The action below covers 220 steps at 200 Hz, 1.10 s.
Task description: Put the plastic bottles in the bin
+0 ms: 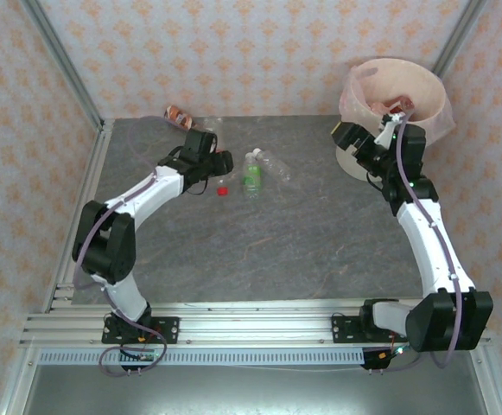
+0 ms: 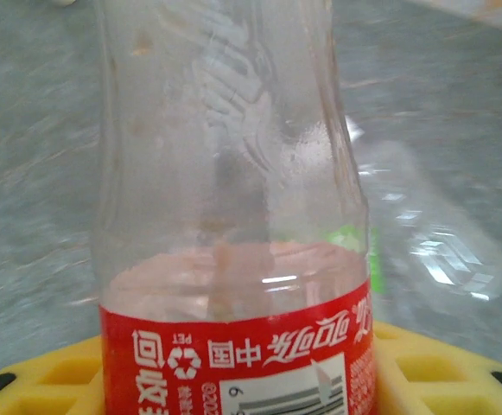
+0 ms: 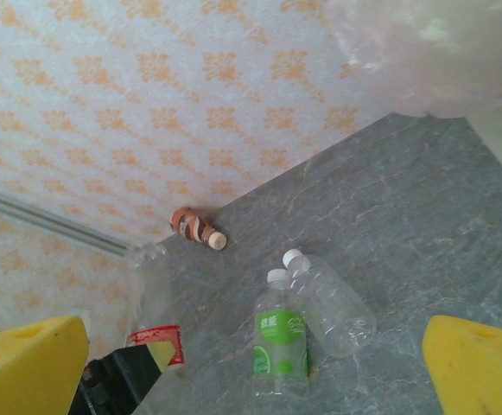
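The left gripper (image 2: 242,380) is clamped on a clear Coca-Cola bottle (image 2: 233,216). Its yellow fingers (image 2: 47,380) press the red label from both sides. From the right wrist, this bottle (image 3: 154,303) is held on its side in the air over the far left part of the grey table (image 1: 276,251).

The right gripper (image 3: 252,367) is spread wide with nothing between its yellow fingers (image 3: 26,359). It hangs just beside the near left side of the bin (image 1: 428,91). The bin stands in the far right corner of the table, lined with a pale pink bag, and something reddish lies inside it.

Two more bottles lie on their sides near the middle of the far half of the table, with their white caps touching. One is a green-labelled bottle (image 1: 251,175) and the other, to its right, is a clear unlabelled bottle (image 1: 275,164). A brown bottle (image 1: 179,115) with a white cap lies at the far edge against the patterned wall (image 1: 251,52), towards the far left corner.
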Each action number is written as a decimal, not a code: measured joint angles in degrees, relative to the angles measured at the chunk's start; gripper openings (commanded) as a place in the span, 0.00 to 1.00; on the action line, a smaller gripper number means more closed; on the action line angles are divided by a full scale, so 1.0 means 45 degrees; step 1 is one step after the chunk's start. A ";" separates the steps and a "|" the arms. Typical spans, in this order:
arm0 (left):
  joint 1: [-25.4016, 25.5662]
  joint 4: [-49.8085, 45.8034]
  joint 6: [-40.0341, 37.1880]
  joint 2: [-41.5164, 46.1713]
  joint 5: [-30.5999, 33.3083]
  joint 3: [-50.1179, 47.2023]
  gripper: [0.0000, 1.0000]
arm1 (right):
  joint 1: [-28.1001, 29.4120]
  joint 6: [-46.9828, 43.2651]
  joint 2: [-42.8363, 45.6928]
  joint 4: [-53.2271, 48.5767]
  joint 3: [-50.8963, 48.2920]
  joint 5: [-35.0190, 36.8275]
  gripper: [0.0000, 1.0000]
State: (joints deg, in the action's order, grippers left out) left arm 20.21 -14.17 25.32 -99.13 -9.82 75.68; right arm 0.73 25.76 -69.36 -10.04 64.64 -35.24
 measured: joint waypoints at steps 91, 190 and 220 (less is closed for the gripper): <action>0.2089 0.1384 -0.0418 0.1117 -0.2288 0.0136 0.43 | 0.1190 -0.0656 -0.0427 -0.0073 0.0345 -0.0510 0.99; 0.3405 0.2137 -0.1093 0.1117 -0.5304 0.0748 0.43 | 0.3191 -0.0340 -0.1681 0.0913 0.1195 -0.1166 0.99; 0.3492 0.2166 -0.1205 0.1117 -0.5484 0.0865 0.43 | 0.3249 0.0476 -0.2186 0.1117 0.1214 -0.0588 0.99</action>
State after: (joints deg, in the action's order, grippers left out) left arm 35.92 -4.43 19.90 -94.11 -34.50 79.57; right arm 15.35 27.90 -79.20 -5.02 70.11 -37.89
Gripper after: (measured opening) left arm 0.535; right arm 0.998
